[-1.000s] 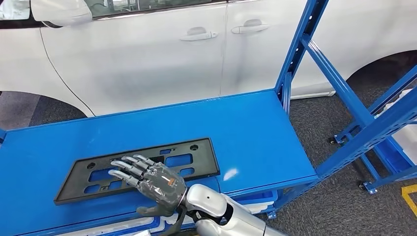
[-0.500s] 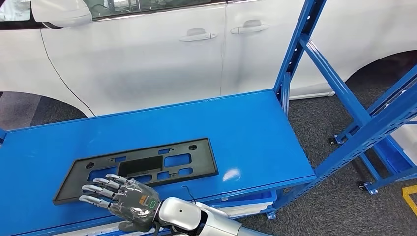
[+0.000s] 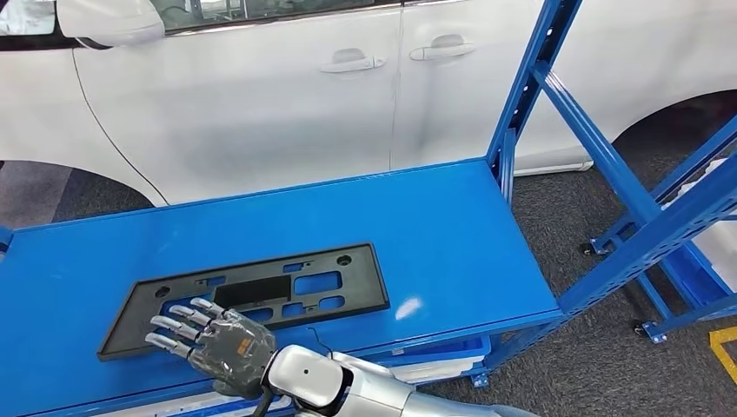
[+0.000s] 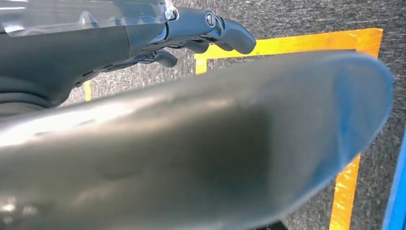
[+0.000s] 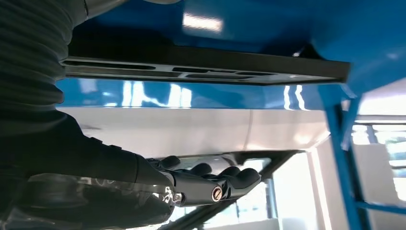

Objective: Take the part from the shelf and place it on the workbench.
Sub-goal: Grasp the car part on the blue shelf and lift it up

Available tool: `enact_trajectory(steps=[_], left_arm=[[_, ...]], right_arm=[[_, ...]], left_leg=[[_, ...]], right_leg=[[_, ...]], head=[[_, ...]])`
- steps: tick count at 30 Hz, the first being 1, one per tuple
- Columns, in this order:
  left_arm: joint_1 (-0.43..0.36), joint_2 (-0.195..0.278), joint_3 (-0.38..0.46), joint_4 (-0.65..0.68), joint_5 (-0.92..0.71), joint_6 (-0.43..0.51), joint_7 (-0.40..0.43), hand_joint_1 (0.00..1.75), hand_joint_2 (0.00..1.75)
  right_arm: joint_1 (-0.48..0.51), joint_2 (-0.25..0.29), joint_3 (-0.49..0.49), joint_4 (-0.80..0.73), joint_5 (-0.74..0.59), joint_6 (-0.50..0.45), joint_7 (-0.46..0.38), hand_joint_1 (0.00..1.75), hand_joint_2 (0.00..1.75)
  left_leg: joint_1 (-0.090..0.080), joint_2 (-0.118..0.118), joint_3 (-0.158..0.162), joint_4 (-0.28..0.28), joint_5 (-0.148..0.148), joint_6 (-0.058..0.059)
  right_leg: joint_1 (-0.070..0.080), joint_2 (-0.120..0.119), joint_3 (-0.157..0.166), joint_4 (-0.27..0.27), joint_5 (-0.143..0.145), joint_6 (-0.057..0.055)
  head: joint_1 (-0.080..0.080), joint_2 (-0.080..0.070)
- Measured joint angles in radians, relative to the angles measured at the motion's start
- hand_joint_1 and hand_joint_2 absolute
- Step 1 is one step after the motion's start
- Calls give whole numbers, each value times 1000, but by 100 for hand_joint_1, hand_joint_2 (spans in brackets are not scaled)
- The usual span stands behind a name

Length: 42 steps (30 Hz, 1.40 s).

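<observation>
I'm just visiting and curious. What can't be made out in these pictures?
Head view: the right hand covers part of the black part's near edge; whether its fingers touch it is unclear.
Left wrist view: a blurred silver shape blocks most of the floor; the left hand is cut off, its grip unclear.
Right wrist view: one end of the part hides behind the hand's cover.

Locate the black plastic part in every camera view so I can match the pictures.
Head view: the black plastic part lies flat on the blue workbench, lower left of centre, with the right hand at its near edge.
Left wrist view: not in it.
Right wrist view: the part is a dark slab across the upper picture.
Shared landmark: the blue workbench top.
</observation>
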Motion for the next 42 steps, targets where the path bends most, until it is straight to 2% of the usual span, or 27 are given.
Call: enact_trajectory(steps=[2,3,5,6,7,8,11,13,16,17,19,21,22,23,24,25,27,28,30,31,33,35,36,37,38,39,42], left_arm=[[-1,1,-7,0,-11,-5,1,0,0],[-2,2,-11,0,-17,-9,1,0,0],[-4,3,-15,0,-27,-14,1,0,0],[-4,4,-17,0,-30,-15,2,0,0],[-4,5,-18,0,-33,-16,2,0,0],[-4,6,-20,0,-35,-16,2,0,0],[-6,6,-28,0,-39,-18,2,0,0],[-7,7,-33,0,-40,-19,2,0,0],[-8,9,-38,0,-40,-20,2,0,0],[-8,9,-39,0,-40,-20,2,0,0],[-8,11,-39,0,-41,-21,2,0,0],[-7,13,-40,0,-41,-22,2,0,0],[-6,14,-40,0,-42,-23,2,0,0],[-6,14,-40,0,-43,-24,2,0,0],[-6,14,-40,0,-44,-25,2,0,0],[-6,15,-40,0,-45,-26,2,0,0],[-8,17,-40,0,-45,-27,2,0,0],[-9,17,-40,0,-45,-28,1,0,0],[-10,18,-40,0,-45,-28,-1,0,0],[-9,19,-40,0,-45,-28,-2,0,0],[-9,19,-40,0,-45,-28,-5,0,0],[-10,19,-40,0,-45,-28,-8,0,0],[-11,19,-40,0,-45,-28,-10,0,0],[-11,19,-40,0,-45,-29,-11,0,0],[-10,20,-40,0,-45,-30,-14,0,0],[-10,20,-40,0,-45,-31,-17,0,0],[-11,19,-40,0,-45,-34,-32,0,0]], right_arm=[[-22,1,5,25,2,-14,60,0,175],[-36,1,6,40,0,-22,88,0,175],[-64,0,7,77,-8,-33,132,0,175],[-75,-1,7,97,-13,-37,146,0,175],[-84,-2,6,118,-17,-40,157,0,175],[-92,-2,6,137,-19,-43,165,0,175],[-117,-2,6,178,-22,-48,178,0,175],[-127,-2,6,194,-22,-52,181,0,175],[-132,-1,6,212,-22,-57,183,0,175],[-134,0,6,217,-22,-57,183,0,175],[-137,3,6,223,-22,-58,183,0,175],[-138,4,6,232,-20,-58,191,0,175],[-138,4,6,238,-19,-58,198,0,175],[-139,4,6,246,-18,-58,208,0,175],[-140,4,6,255,-18,-57,218,0,175],[-143,4,6,266,-18,-57,226,0,175],[-151,4,5,291,-18,-56,237,0,175],[-156,4,4,305,-16,-53,242,0,175],[-162,4,4,332,-10,-42,250,0,175],[-165,4,4,344,-4,-35,254,8,175],[-174,4,3,366,6,-20,264,95,175],[-179,4,4,388,16,-10,274,174,175],[-180,3,4,399,21,-8,278,175,175],[-179,3,4,408,25,-8,280,175,175],[-179,2,4,415,28,-8,281,175,175],[-180,2,4,421,31,-9,283,175,175],[-181,3,3,429,38,-9,289,175,175]], left_leg=[[3,2,1,-8,7,14],[5,3,1,-12,10,20],[3,5,-2,-11,13,27],[1,5,-4,-10,13,29],[0,5,-5,-8,13,29],[-1,4,-6,-6,13,29],[-6,2,-6,0,10,25],[-9,2,-9,4,8,17],[-6,3,-11,5,6,0],[-5,3,-16,18,-5,-6],[-1,3,-54,106,-59,-19],[3,3,-118,246,-121,-30],[4,3,-138,288,-131,-33],[6,3,-141,293,-121,-35],[8,3,-122,252,-91,-35],[10,4,-85,177,-51,-35],[9,3,-17,39,-1,-27],[6,2,-2,5,6,-20],[1,1,-2,-3,6,-6],[3,2,-1,-6,8,1],[6,4,2,-14,13,16],[6,6,2,-17,16,26],[4,6,0,-16,16,28],[3,6,-1,-15,16,28],[2,5,-2,-13,16,28],[1,4,-2,-11,16,28],[-3,2,-4,-2,12,21]], right_leg=[[-1,0,-11,26,-19,10],[-2,0,-31,69,-45,14],[-3,0,-97,208,-111,19],[-4,0,-128,270,-132,20],[-4,0,-143,301,-134,19],[-3,0,-138,289,-116,17],[1,-1,-42,88,-19,2],[5,-1,-8,11,2,-6],[5,0,-7,-1,7,-16],[2,-1,-5,-5,10,-21],[-3,-2,-3,-10,13,-26],[-3,-2,-4,-10,13,-28],[-3,-2,-4,-10,13,-28],[-3,-2,-4,-10,13,-27],[-3,-1,-2,-10,12,-26],[-3,-1,0,-9,11,-24],[0,0,1,-8,9,-17],[1,0,0,-8,10,-12],[1,0,-3,-8,12,-1],[0,0,-3,-6,10,5],[-1,0,-20,35,-19,14],[-3,0,-77,157,-82,19],[-3,0,-112,228,-110,20],[-4,0,-137,277,-123,21],[-4,0,-144,289,-117,21],[-4,0,-130,259,-92,19],[0,0,-29,55,-7,5]], head=[[0,0],[1,0],[1,0],[1,0],[1,0],[1,0],[0,0],[0,0],[0,0],[-1,0],[-3,0],[-4,0],[-4,0],[-4,0],[-4,0],[-4,0],[-4,0],[-4,0],[-3,0],[-3,0],[-3,0],[-2,0],[-2,0],[-2,0],[-2,0],[-2,0],[-2,0]])
